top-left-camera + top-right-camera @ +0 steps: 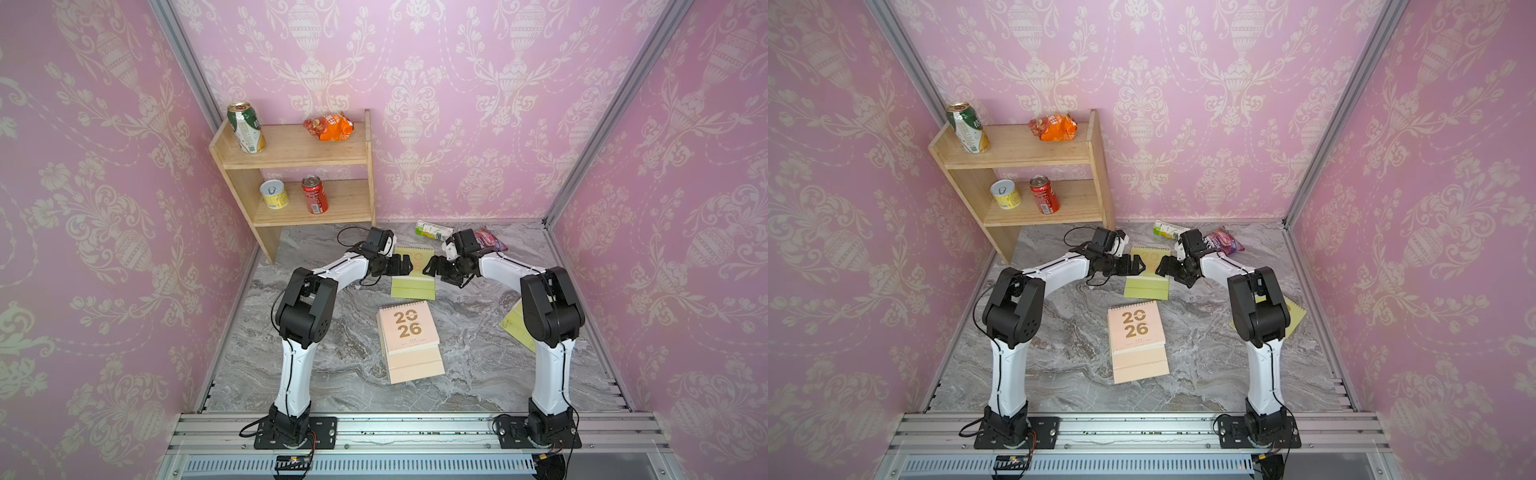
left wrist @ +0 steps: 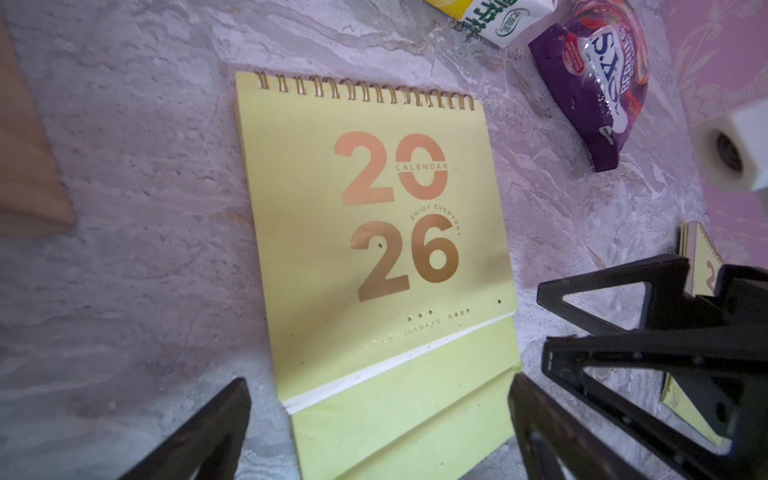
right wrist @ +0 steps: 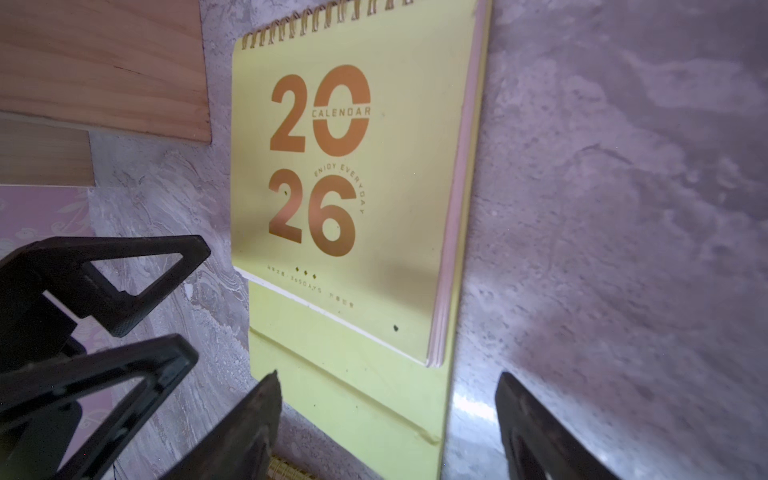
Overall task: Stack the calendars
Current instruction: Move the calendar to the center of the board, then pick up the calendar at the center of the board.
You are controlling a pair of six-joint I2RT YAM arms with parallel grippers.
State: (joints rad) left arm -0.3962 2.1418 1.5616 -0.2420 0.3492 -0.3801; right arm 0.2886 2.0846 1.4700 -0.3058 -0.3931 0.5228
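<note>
A yellow-green calendar (image 1: 413, 286) (image 1: 1147, 287) with a gold "2026" lies flat at the far middle of the marble table. My left gripper (image 1: 405, 264) (image 2: 380, 380) hovers open over its left edge, the fingers spread wider than its lower flap. My right gripper (image 1: 430, 266) (image 3: 388, 376) hovers open over its right edge, one finger above the flap and one above bare table. A peach-pink calendar (image 1: 409, 330) (image 1: 1136, 330) lies in the middle of the table, seemingly on top of another. A second yellow-green calendar (image 1: 513, 324) (image 1: 1295, 316) is mostly hidden under my right arm.
A wooden shelf (image 1: 291, 158) stands at the far left with cans and an orange packet. A green-white carton (image 1: 432, 230) and a purple snack packet (image 1: 492, 239) lie by the back wall, behind my right wrist. Pink walls close in three sides.
</note>
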